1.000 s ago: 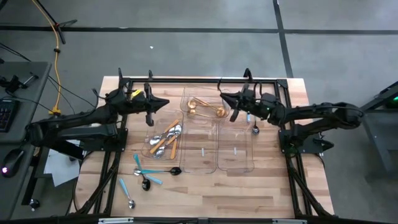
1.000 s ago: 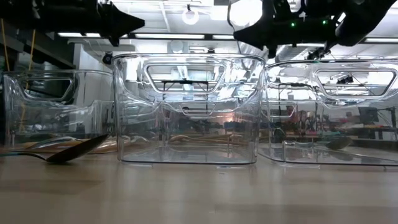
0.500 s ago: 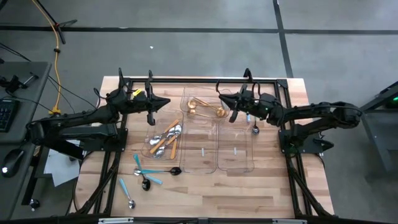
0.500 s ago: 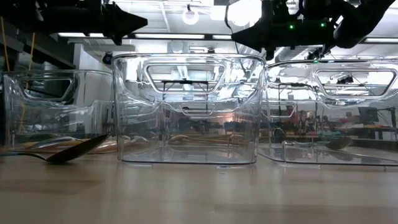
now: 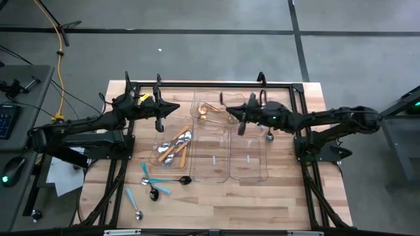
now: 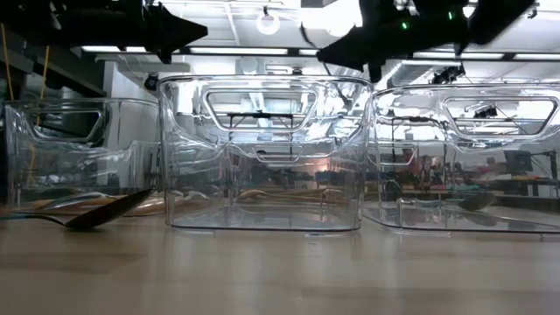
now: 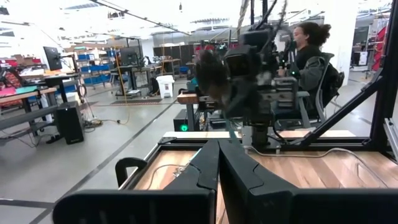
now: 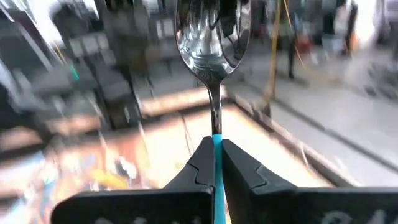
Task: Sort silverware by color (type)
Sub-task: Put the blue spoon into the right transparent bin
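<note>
Blue-handled spoon [image 8: 213, 43] is pinched tight in my right gripper [image 8: 217, 163], upper mid frame over the trays [image 5: 247, 164]. Next I gotta drop it in an empty tray, I think. Left gripper [image 7: 219, 163] is closed w/ nothing, upper left.

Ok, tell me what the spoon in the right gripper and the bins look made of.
Spoon in the right gripper: the bowl looks like polished metal, mirroring the room; the light-blue handle is probably plastic or coated. Bins: clear, glossy, see-through walls, likely moulded plastic.
</note>
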Motion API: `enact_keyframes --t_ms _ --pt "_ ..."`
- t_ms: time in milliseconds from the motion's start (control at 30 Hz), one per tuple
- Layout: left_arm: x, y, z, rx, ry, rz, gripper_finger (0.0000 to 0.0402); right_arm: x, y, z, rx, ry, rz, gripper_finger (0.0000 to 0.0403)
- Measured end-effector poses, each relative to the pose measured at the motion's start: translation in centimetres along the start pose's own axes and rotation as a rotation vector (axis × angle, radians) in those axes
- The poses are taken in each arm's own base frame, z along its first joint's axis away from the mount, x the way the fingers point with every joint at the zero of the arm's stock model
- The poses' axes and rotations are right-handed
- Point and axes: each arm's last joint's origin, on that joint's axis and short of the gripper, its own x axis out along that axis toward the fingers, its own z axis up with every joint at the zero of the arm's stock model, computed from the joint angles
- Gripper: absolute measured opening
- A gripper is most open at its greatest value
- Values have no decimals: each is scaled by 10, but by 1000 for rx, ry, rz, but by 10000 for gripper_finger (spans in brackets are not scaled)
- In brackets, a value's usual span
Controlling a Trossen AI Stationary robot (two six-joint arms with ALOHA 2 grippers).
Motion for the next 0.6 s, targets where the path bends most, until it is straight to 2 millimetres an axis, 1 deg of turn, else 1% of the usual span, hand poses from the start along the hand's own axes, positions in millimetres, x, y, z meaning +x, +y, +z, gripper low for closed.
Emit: enact_keyframes --t_ms 100,167,300,433,600 --pt "0 0 0 0 0 0 1 0 23 7 -23 186 -80 0" --pt "0 0 0 0 0 -1 1 -5 39 9 -7 269 -117 0" --pt "0 0 0 0 -1 0 1 -17 64 12 103 383 -108 0" --pt "0 0 0 -7 -1 -1 1 -32 80 2 210 493 -129 0" --pt "0 0 0 -29 -1 -2 1 -49 88 -19 299 617 -263 0"
